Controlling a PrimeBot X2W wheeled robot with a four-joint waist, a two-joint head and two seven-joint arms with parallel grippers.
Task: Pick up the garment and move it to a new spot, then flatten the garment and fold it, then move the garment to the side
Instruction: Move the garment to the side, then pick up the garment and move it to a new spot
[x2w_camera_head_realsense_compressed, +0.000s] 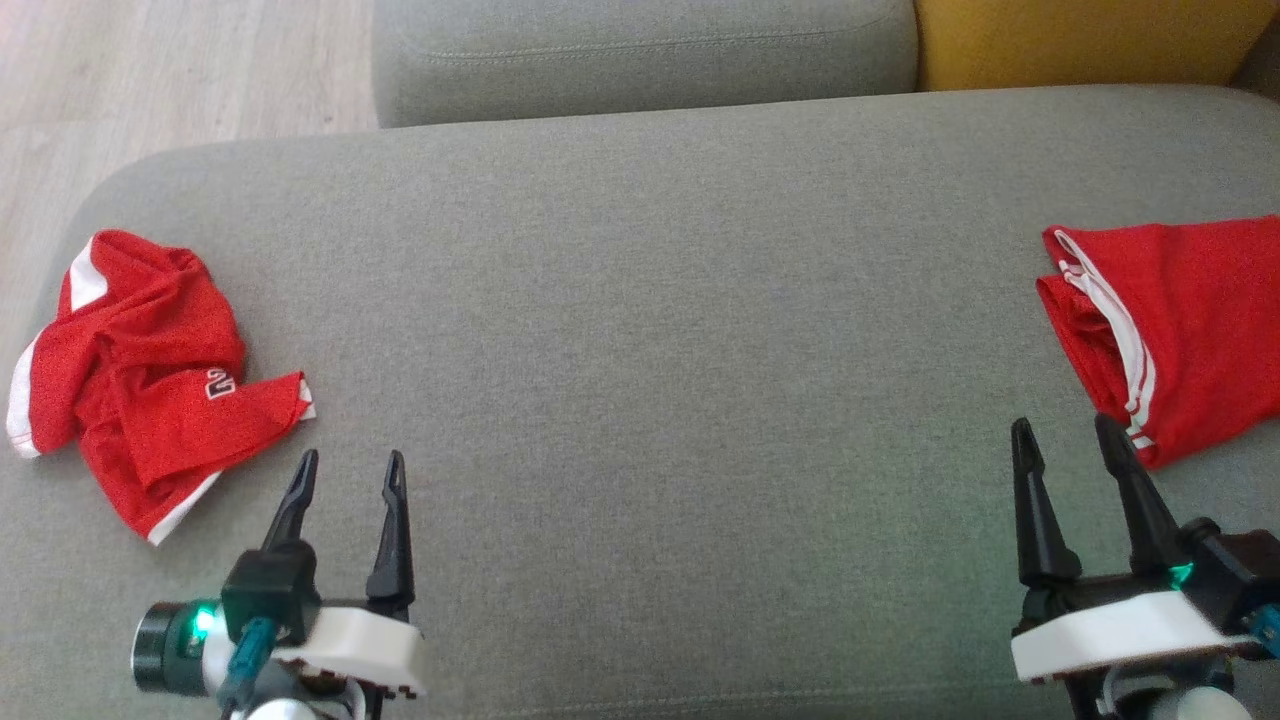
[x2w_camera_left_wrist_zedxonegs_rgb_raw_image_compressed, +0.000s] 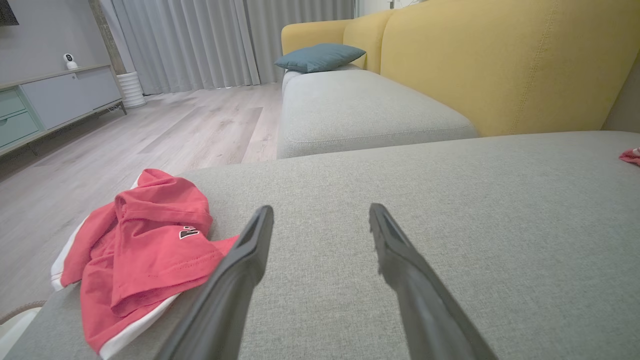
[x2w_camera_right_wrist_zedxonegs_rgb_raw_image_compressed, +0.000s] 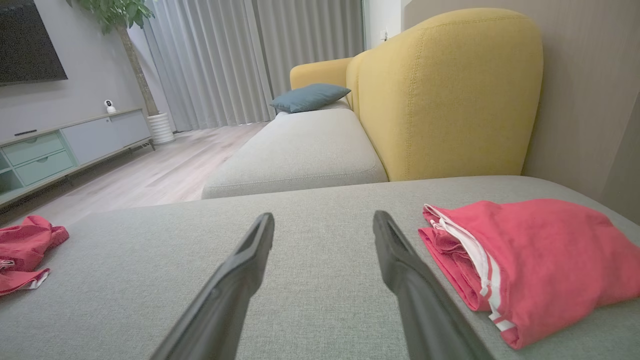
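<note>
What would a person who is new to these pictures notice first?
Two red garments on the grey sofa seat: a crumpled garment at the robot's left, a folded garment with white stripes at its right. Near the bottom edge, the left gripper and the right gripper stand with jaws open, holding nothing.
</note>
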